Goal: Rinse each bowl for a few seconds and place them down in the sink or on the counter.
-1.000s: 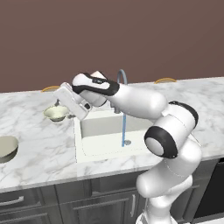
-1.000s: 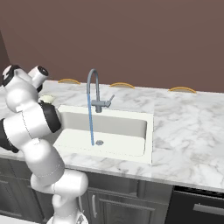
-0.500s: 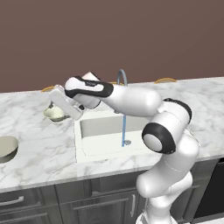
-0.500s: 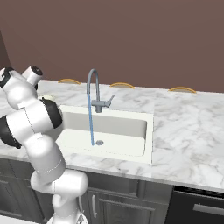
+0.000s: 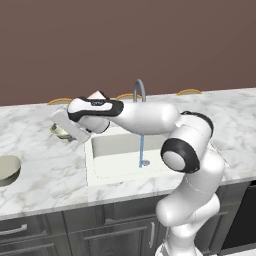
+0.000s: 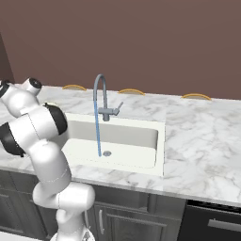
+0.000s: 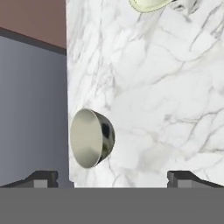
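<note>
- Two bowls sit on the white marble tabletop (image 5: 45,165), both left of the sink (image 5: 117,150) and well apart from each other.
- The smaller cream bowl (image 5: 60,131) stands near the sink's left rim, toward the back of the tabletop, partly hidden behind the robot's hand.
- The larger grey-beige metallic bowl (image 5: 7,169) rests further left and nearer the front edge; in the hand view this bowl (image 7: 92,138) lies close to the tabletop's edge, with the cream one (image 7: 148,5) at the top of that picture.
- The white arm reaches from the right across the sink, its hand low over the tabletop just beside the cream bowl.
- The claw (image 7: 111,177) is released, its two dark fingertips (image 7: 41,178) spread wide with nothing between them, pointing down at bare marble between the two bowls.
- A thin blue stream of water (image 6: 98,127) runs from the grey gooseneck faucet (image 6: 101,96) down into the white basin, landing beside the small round drain (image 6: 107,153).
</note>
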